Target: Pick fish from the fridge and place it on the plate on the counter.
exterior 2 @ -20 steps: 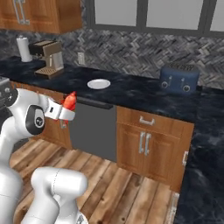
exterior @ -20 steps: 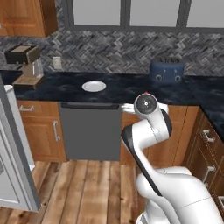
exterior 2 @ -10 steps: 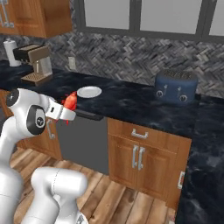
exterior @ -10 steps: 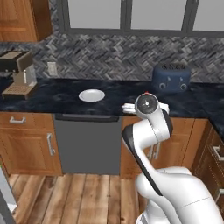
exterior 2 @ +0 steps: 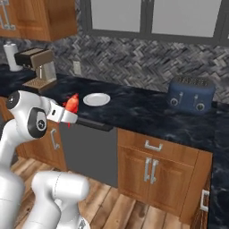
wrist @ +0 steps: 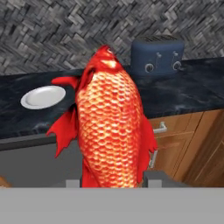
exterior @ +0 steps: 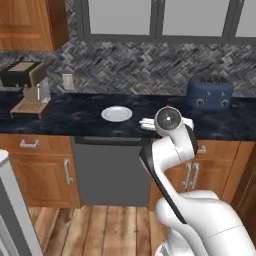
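Observation:
My gripper (wrist: 112, 181) is shut on the red-orange fish (wrist: 111, 127), which stands upright between the fingertips (wrist: 152, 176) and fills the middle of the hand view. In the right base view the fish (exterior 2: 71, 103) sticks up from the gripper (exterior 2: 67, 112), held in front of the counter's edge, just left of and nearer than the white plate (exterior 2: 96, 99). The plate (exterior: 116, 113) lies bare on the dark marbled counter (exterior: 75, 117); the hand view shows this plate (wrist: 43, 96) to the left of the fish. A light-grey fridge edge (exterior: 12, 210) shows at lower left.
A blue toaster (exterior: 210, 92) stands on the counter to the right and a coffee machine (exterior: 27, 87) to the left, with a paper towel roll (exterior 2: 10, 56) beyond it. A grey dishwasher front (exterior: 110, 170) and wooden cabinets (exterior 2: 152, 172) sit below the counter.
The base has driven along the counter, so both base views shifted: the fridge still shows at lower left and the plate stands closer ahead. The fish stays gripped.

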